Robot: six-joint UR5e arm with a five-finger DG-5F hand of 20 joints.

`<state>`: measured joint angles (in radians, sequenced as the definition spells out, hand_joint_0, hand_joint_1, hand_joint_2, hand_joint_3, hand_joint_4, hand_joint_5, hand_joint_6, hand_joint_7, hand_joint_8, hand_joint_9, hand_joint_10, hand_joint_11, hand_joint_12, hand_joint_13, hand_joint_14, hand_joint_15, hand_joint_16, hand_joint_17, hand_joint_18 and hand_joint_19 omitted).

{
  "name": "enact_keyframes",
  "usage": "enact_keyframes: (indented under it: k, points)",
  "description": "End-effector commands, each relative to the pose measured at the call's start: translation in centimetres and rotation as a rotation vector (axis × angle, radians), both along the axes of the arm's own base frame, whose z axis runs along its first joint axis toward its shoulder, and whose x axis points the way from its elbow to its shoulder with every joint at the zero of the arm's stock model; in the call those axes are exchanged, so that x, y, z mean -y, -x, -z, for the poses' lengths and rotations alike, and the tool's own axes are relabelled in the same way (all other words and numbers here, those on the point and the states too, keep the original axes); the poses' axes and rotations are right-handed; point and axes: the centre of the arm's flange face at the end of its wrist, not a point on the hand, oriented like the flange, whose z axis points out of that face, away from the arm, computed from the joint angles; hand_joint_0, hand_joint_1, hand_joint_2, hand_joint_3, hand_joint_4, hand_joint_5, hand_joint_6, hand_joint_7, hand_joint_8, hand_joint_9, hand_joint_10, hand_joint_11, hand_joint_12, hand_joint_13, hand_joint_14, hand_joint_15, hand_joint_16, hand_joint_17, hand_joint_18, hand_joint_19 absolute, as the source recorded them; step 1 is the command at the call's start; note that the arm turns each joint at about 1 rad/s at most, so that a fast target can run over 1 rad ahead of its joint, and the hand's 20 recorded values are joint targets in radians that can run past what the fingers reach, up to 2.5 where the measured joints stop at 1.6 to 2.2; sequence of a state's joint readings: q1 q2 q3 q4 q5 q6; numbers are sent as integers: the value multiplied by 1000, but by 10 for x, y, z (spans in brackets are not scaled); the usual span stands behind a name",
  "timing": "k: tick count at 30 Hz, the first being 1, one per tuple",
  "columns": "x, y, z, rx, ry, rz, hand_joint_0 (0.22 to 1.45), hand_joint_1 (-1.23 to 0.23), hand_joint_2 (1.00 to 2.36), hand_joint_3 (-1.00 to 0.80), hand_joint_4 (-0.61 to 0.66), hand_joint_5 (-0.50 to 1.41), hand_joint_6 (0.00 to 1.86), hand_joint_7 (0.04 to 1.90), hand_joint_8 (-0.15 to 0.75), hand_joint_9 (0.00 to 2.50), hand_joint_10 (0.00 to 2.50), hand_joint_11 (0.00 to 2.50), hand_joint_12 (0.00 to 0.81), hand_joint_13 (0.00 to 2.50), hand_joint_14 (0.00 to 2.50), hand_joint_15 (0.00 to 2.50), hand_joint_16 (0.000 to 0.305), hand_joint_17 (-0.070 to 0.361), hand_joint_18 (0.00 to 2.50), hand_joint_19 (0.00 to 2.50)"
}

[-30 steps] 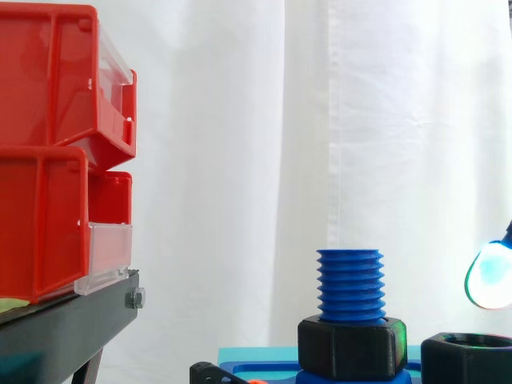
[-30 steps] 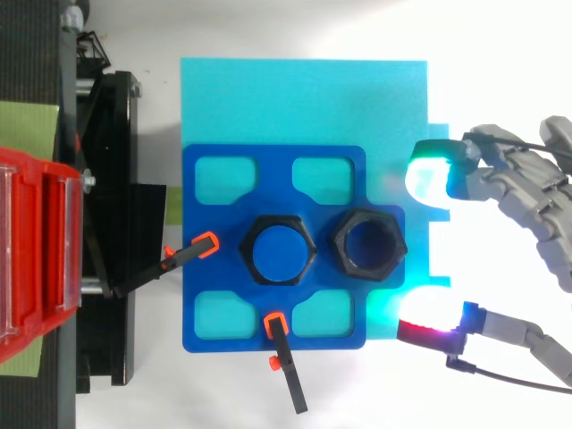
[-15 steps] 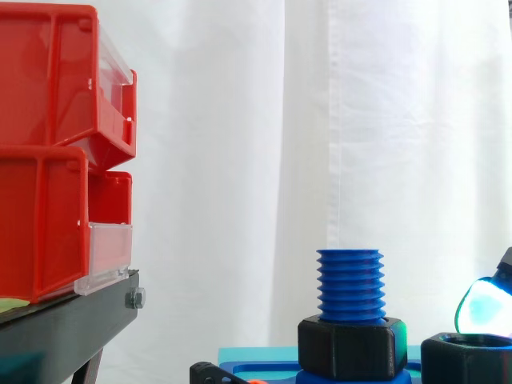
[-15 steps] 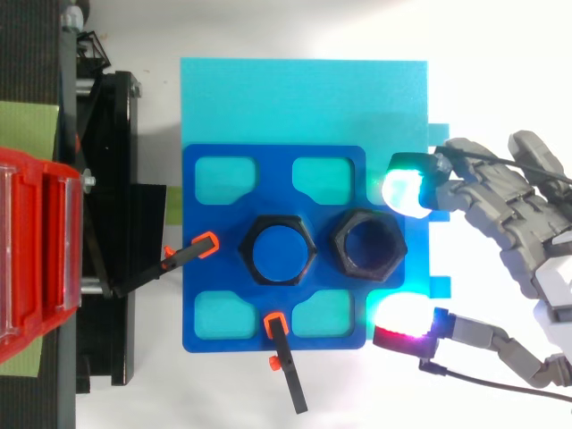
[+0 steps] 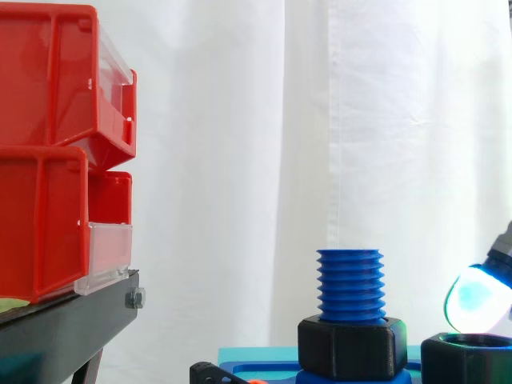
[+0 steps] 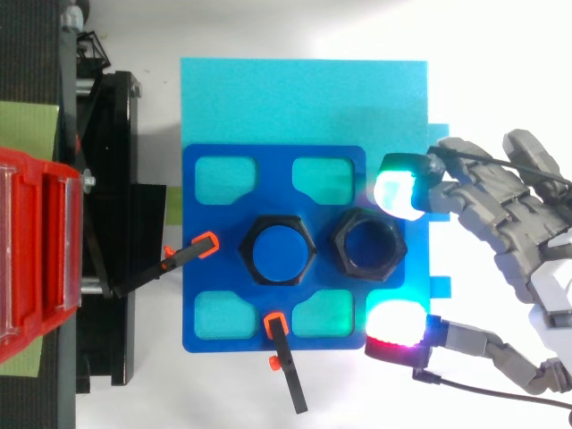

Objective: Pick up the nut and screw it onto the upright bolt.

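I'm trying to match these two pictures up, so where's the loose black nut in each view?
Side view: the loose nut is in the bottom right corner, cut off by the lower edge.
Top view: the loose nut lies right of centre, its hole facing up.
Shared landmark: the blue bolt, standing directly left of the nut in both views.

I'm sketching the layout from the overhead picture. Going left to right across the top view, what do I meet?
red bin → black stand → blue upright bolt, ringed by a seated nut → loose black nut → hand, open beside that nut.
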<state>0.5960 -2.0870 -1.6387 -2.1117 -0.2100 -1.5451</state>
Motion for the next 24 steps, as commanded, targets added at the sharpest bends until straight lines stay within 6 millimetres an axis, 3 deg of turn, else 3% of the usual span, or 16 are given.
enact_keyframes:
  k: [1,7,21,24]
  points:
    - [0,-5,-4,9,6,-10,398,-726,1000,-500,187,-247,502,761,272,304,0,0,366,374,0,0,45,100,142,0]
    - [-2,-8,-9,-4,23,-8,390,-717,1000,-500,191,-247,502,761,276,301,0,0,371,376,0,0,46,104,145,0]
    - [-3,-7,-3,-14,26,-12,383,-729,1000,-500,192,-250,502,765,278,289,0,0,381,354,0,0,49,111,146,0]
    - [-3,-8,7,-19,27,-13,381,-731,1000,-500,194,-251,502,765,280,281,0,0,385,352,0,0,50,112,146,0]
